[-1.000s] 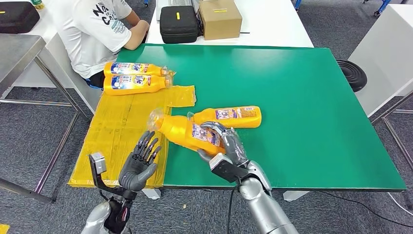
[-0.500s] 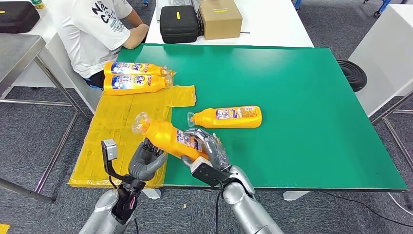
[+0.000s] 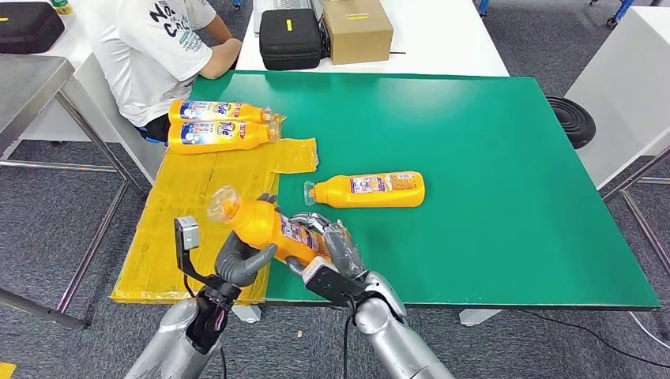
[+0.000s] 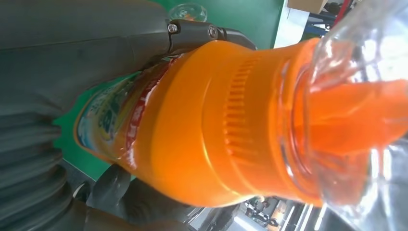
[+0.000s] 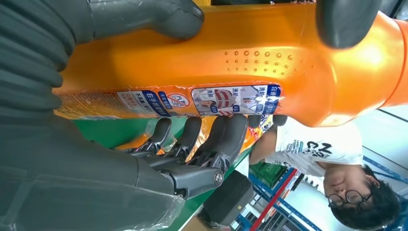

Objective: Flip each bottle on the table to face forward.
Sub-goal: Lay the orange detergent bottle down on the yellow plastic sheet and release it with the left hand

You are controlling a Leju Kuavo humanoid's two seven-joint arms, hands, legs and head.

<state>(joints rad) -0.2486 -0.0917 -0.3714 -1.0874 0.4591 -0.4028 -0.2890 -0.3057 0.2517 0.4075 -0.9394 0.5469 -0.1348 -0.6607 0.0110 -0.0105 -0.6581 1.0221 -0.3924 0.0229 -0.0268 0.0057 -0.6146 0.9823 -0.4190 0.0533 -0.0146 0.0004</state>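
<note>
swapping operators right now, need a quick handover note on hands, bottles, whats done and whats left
Right hand: grips the held bottle around its body, lifted off the green table near its front edge.
Left hand: fingers are against the same bottle near its neck end, mid hand-over; how firm its hold is cannot be told.
Second bottle: lies on its side on the green table, untouched.
Two bottles lie side by side on the yellow sheet with blue labels up, near a seated person; they look done.
Left: finish turning the held bottle and set it down, then do the second bottle.
</note>
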